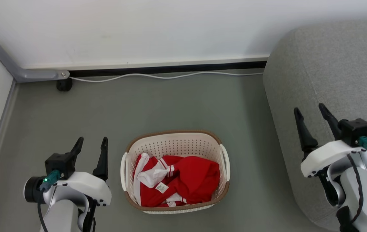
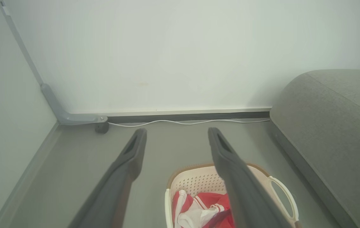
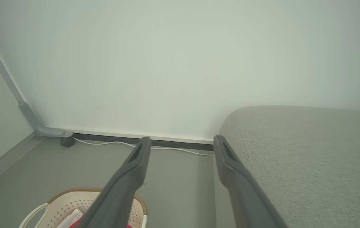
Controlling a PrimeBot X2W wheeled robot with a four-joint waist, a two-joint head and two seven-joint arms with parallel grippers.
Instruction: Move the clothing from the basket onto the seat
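Red clothing point(image 1: 177, 183) w/ white stripes lies bunched inside the basket point(image 1: 173, 141), which sits on the grey floor point(image 1: 170, 103) btwn the two arms. Left end effector point(image 1: 92, 140) hovers near the basket's left handle, fingers spread wide, holding nothing. Right end effector point(image 1: 309, 108) is over the seat point(image 1: 332, 80) edge, fingers also wide, empty. Seat stands right of the basket, not touching. White cable point(image 1: 170, 76) runs along the wall base.

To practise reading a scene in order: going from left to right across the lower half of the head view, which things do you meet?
left gripper → basket, with the clothing inside it → seat
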